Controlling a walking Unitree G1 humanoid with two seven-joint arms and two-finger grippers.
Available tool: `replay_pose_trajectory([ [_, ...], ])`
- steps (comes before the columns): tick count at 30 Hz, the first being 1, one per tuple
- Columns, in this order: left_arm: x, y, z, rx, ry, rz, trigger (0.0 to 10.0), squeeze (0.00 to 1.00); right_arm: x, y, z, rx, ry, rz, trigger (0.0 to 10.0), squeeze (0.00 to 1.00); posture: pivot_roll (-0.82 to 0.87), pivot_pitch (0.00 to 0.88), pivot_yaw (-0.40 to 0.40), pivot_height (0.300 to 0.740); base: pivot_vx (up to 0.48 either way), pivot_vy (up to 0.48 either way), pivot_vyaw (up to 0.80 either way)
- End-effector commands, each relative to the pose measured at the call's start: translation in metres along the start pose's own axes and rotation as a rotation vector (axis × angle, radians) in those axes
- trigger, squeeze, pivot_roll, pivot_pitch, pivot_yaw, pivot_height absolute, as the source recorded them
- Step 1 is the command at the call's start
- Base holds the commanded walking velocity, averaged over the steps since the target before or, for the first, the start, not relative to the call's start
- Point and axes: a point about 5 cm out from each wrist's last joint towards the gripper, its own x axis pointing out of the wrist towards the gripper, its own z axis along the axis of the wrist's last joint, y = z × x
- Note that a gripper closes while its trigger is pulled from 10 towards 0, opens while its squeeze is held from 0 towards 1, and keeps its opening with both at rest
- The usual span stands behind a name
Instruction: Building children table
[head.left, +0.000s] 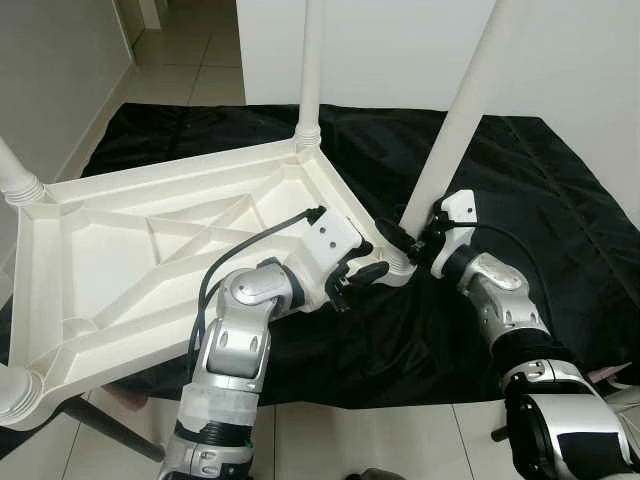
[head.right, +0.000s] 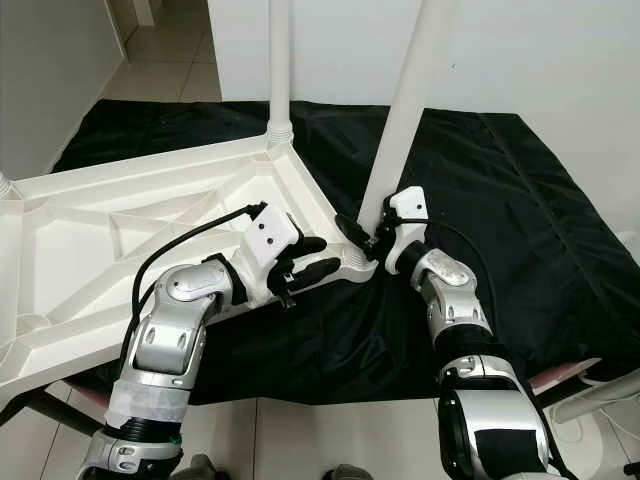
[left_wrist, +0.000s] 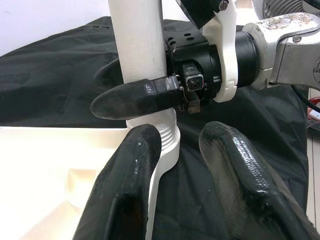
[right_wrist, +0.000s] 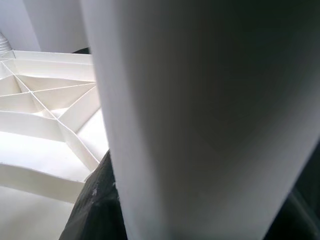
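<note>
The white tabletop (head.left: 150, 250) lies upside down on a black sheet (head.left: 520, 180) over a table, tipped up a little, with legs already standing in its other corners. The left claw (head.left: 358, 278) is spread apart and rests by the near corner socket (left_wrist: 167, 142), maybe to steady it. The right claw (head.left: 408, 240) pinches the white leg (head.left: 470, 110) low down, so I think this leg is being fixed in; next it likely needs a twist or push until it sits tight.

My arms are silver segments with black joints; the left gripper (head.left: 362, 278) (white housing, black cable looping at nine o'clock) has glossy black fingers (left_wrist: 235, 170).
</note>
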Motion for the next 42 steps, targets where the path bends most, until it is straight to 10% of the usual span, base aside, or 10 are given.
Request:
replay_pose_trajectory([
  [1, 0.000, -0.006, -0.017, -0.064, 0.027, 0.277, 10.0, 0.00, -0.004, 0.007, -0.022, 0.056, 0.078, -0.027, 10.0, 0.00, -0.01, 0.008, -0.010, 0.740, 0.000, 0.000, 0.00],
  [26, -0.008, -0.001, -0.022, -0.050, 0.022, 0.310, 10.0, 0.00, -0.010, 0.047, -0.025, 0.216, 0.104, -0.918, 10.0, 0.00, -0.02, 0.000, -0.034, 0.740, 0.000, 0.000, 0.00],
  [37, -0.011, -0.002, -0.024, -0.033, 0.016, 0.314, 10.0, 0.00, -0.012, 0.060, -0.015, 0.242, 0.095, -0.929, 10.0, 0.00, -0.01, 0.000, -0.038, 0.740, 0.000, 0.000, 0.00],
  [38, -0.012, -0.002, -0.024, -0.030, 0.011, 0.314, 10.0, 0.00, -0.013, 0.062, -0.012, 0.252, 0.062, -0.904, 10.0, 1.00, -0.01, 0.000, -0.041, 0.740, 0.000, 0.000, 0.00],
  [42, -0.013, -0.002, -0.024, -0.029, 0.009, 0.313, 10.0, 0.00, -0.013, 0.063, -0.009, 0.257, 0.035, -0.884, 10.0, 1.00, -0.01, 0.000, -0.041, 0.740, 0.000, 0.000, 0.00],
])
